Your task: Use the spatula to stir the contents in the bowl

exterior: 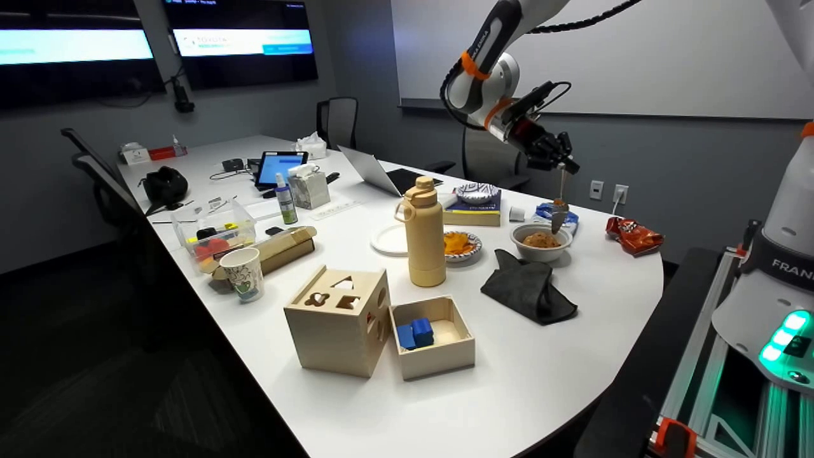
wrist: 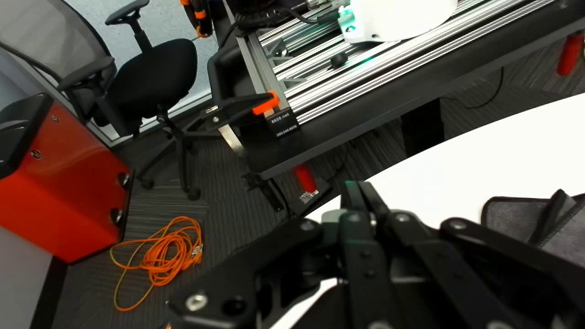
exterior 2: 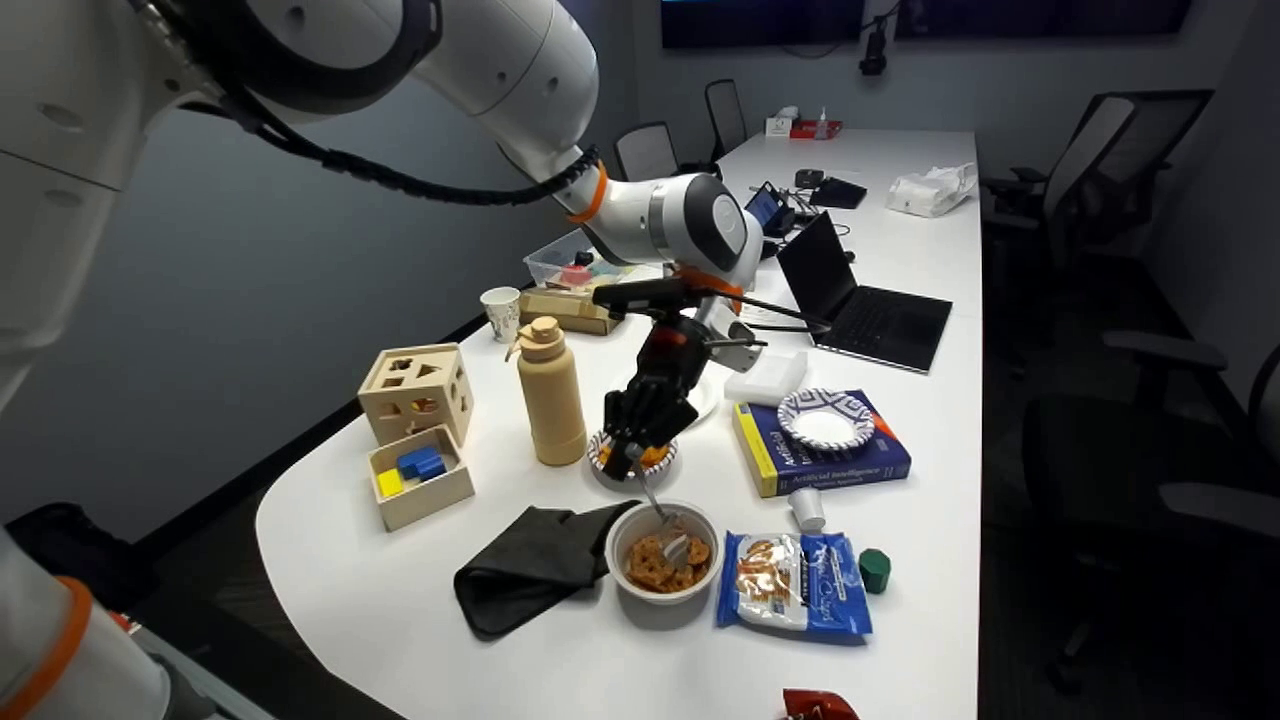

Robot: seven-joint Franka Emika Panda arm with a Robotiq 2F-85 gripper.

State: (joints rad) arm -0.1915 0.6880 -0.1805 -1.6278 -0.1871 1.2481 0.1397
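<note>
A Robotiq gripper [exterior 2: 633, 452] pinches a spatula [exterior: 558, 218], head down in the bowl [exterior: 540, 256] of brown crisps [exterior 2: 650, 568], a black cloth [exterior 2: 545, 560] just beside it. Stirring appears in hand; gentle circles are called for next.

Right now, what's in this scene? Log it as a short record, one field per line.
hold: gripper shut on the upper end of the spatula
container: bowl, upright, with brown snack pieces inside
tool position: spatula's lower end at the bowl's opening; contact with the pieces can't be told
beside the bowl: black cloth on one side, blue bag on the other
farther off: tan bottle, red bag
stage: spatula seems placed for stirring; motion can't be judged
</note>
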